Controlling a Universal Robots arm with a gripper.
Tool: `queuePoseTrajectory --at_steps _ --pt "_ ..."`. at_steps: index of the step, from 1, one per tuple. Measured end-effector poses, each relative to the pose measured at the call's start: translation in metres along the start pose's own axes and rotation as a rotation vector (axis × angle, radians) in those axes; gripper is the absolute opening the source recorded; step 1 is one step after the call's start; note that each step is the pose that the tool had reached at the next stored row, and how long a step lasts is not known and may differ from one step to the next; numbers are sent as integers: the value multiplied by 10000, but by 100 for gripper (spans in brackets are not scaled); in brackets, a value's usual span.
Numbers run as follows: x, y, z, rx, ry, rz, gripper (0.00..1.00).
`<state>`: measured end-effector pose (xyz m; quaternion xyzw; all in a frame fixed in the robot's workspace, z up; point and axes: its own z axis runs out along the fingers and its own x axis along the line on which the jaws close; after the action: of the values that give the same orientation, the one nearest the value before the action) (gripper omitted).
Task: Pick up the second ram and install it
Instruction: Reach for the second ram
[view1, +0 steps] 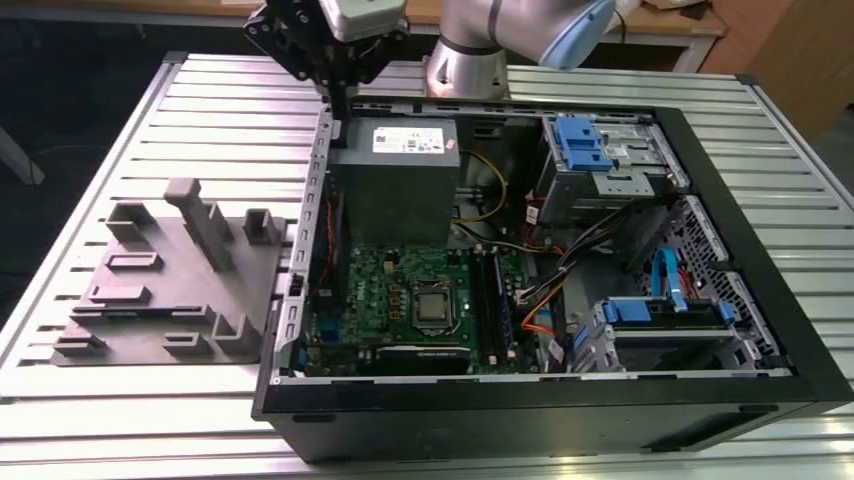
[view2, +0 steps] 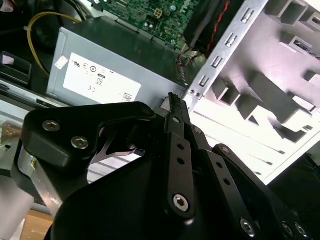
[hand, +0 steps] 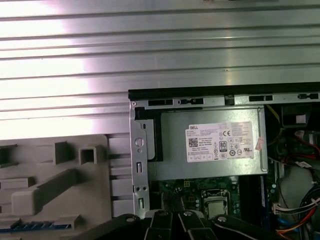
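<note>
tool (view1: 342, 98) hangs above the far corner of the open PC case (view1: 534, 425), over the power supply (view1: 396, 190), on the exterior view's left side. Fingers pressed together, nothing visibly pinched. second ram (hand: 34, 226) shows as a blue strip in the grey fixture (view1: 147, 322) on the surface (view1: 134, 420), exterior view's left of the case, well apart from the tool.
</note>
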<state>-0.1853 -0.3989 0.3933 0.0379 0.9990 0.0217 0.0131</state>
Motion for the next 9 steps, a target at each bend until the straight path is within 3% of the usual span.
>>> queuePoseTrajectory --at_steps 9 --pt "174 -13 -4 0 0 0 7"
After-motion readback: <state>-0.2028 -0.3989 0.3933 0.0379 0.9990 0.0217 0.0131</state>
